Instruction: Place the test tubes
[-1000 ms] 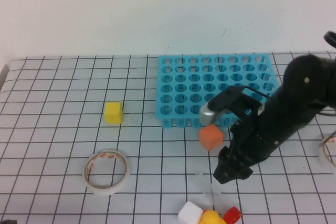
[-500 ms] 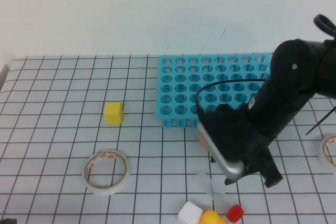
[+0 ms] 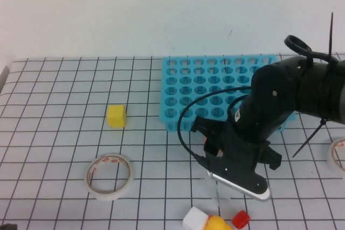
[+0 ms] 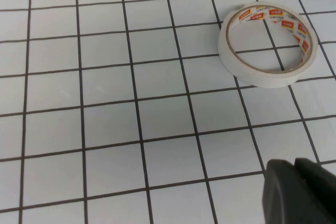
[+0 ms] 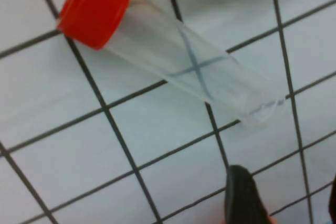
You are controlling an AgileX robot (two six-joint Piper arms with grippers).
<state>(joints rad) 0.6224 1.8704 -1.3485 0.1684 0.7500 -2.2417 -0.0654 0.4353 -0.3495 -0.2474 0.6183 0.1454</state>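
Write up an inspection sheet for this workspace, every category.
Surface: white grid mat, flat.
Job's things: red-capped test tube lying on the mat; blue rack, visible holes empty.
Clutter: yellow cube, tape roll, white cube.
Grippers: left gripper shut, near the tape roll; right gripper open beside the test tube, holding nothing.
Cables: black cable looping off the right arm.
Surroundings: white wall.
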